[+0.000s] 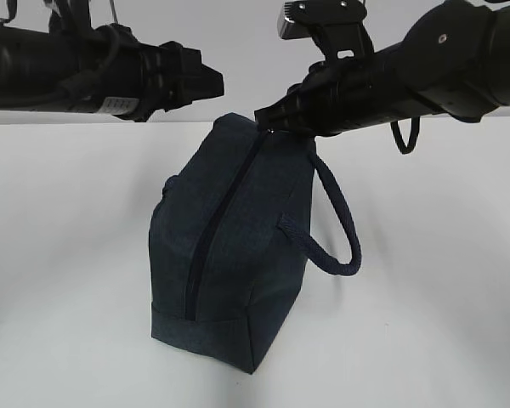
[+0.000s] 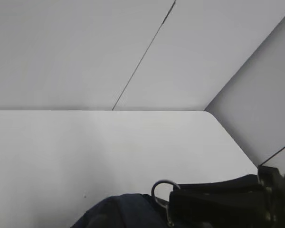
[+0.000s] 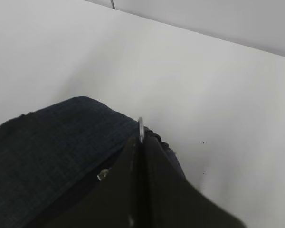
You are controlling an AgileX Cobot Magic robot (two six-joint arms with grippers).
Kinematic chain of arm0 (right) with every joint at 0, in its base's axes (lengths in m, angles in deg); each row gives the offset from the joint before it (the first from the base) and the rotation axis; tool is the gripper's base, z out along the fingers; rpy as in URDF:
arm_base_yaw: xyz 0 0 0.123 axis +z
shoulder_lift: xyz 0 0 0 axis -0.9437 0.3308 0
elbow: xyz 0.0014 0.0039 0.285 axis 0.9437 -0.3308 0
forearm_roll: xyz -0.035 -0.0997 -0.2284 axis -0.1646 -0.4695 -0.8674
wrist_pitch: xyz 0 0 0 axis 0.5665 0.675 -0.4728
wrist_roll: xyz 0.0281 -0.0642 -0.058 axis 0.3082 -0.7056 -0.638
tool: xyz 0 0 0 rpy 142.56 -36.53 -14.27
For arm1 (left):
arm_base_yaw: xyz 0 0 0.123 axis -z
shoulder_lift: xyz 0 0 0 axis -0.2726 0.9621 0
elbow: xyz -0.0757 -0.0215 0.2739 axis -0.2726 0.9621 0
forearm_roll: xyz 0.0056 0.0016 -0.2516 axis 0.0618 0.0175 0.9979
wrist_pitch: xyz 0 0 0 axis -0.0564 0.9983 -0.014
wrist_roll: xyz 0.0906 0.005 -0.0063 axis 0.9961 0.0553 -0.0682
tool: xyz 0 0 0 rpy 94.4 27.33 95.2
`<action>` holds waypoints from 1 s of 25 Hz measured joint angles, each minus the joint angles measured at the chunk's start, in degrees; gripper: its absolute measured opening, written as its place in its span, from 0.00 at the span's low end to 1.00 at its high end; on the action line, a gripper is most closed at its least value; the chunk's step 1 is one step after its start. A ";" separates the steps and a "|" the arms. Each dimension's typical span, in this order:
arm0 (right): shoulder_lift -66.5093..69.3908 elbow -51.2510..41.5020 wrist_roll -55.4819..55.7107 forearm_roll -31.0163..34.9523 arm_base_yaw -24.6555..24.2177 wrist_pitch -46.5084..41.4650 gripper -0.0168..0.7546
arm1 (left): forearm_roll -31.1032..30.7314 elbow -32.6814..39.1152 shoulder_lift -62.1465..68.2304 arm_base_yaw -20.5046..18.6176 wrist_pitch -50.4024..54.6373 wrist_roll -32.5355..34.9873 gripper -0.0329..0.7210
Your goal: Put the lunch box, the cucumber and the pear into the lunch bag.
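A: Lunch bag (image 1: 225, 246) standing mid-frame in the exterior view, zipper (image 1: 206, 246) running shut from lower left up to the top corner. No lunch box, cucumber or pear in any view.

B: Right gripper (image 1: 270, 119)?

A: Clenched on the ring pull (image 3: 140, 129) at the bag's top corner, just above centre frame. Wrist view confirms: fingers (image 3: 133, 180) pressed together, ring edge poking out between the tips.

B: Left gripper (image 1: 211, 83)?

A: Hanging upper left of the exterior view, close to the bag top but apart from it. Cannot tell whether open or closed; own wrist view shows none of it, only the ring (image 2: 162, 191), the other arm and a bit of fabric at bottom centre.

B: So step in hand looks like working the zipper, probably opening.

A: Likely. To do well: pull along the zipper line, not away from the bag, else whole bag tips or lifts. Nothing bracing it right now.

B: Pin fabric with the left, then?

A: Sensible. Hold near the top beside the track, clear of the slider path. Slow pull, watch for ring slipping from the tips. Keep the handle (image 1: 336, 225) at right out of the way.
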 joint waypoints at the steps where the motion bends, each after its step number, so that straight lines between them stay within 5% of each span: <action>1: -0.01 0.00 0.00 0.13 0.00 0.00 0.03 | -0.98 -0.16 0.39 0.00 0.00 -0.44 0.50; 12: 1.87 0.13 0.00 2.73 0.00 0.12 0.03 | -12.56 -0.27 1.66 1.07 0.17 -9.83 0.50; 19: 1.87 0.13 0.00 3.01 0.00 0.25 0.03 | -13.83 -0.27 4.26 2.70 0.42 -11.20 0.49; 25: 1.87 0.37 0.00 3.13 0.00 0.25 0.03 | -17.33 -0.27 4.27 2.70 0.88 -12.17 0.07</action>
